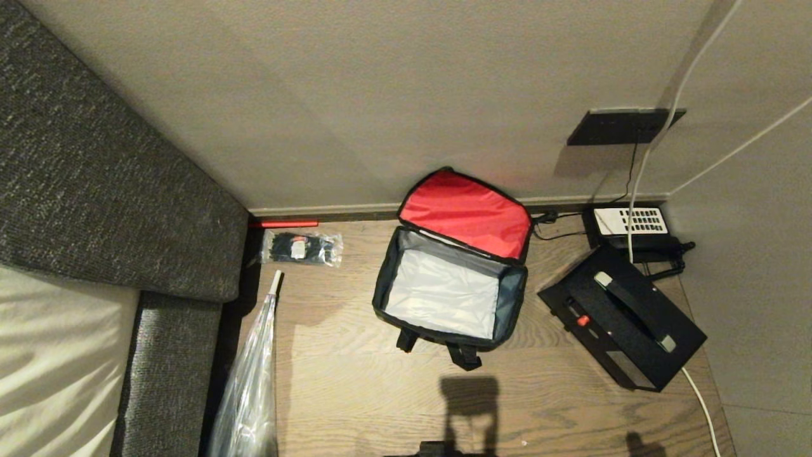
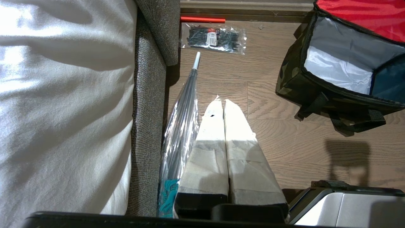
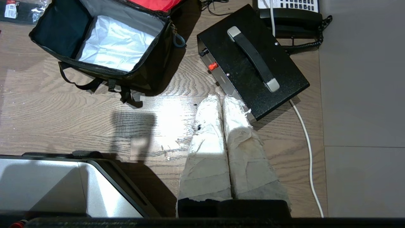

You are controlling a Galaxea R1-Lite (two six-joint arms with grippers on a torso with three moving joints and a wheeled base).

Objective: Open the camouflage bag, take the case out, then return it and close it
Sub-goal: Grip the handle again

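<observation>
Camouflage bag (image 1: 451,279) sits open on the wooden floor (image 1: 355,381) near the wall in the head view, its red-lined lid (image 1: 466,212) folded back against the skirting so the mouth faces up and the pale lining shows. Nothing lies inside as far as I can see. The black case (image 1: 625,317) with its carry handle rests on the floor just to the bag's right, apart from it, which suggests it is already out and waiting to go back in. A desk phone (image 1: 631,225) stands behind the case, a packet of cable ties (image 1: 301,247) lies to the bag's left, and neither arm shows here.

From the left wrist, the left gripper (image 2: 223,103) hangs over bare floor beside a folded clear umbrella (image 2: 182,126), its taped fingers (image 2: 210,126) pressed together and holding nothing; the bag lies well apart from it.

From the right wrist, the right gripper (image 3: 220,99) hovers above the floor, its tips just beside the near corner of the case; whether they touch it I cannot tell. Its padded fingers (image 3: 235,117) are fully closed, empty. The return step looks not yet begun.
</observation>
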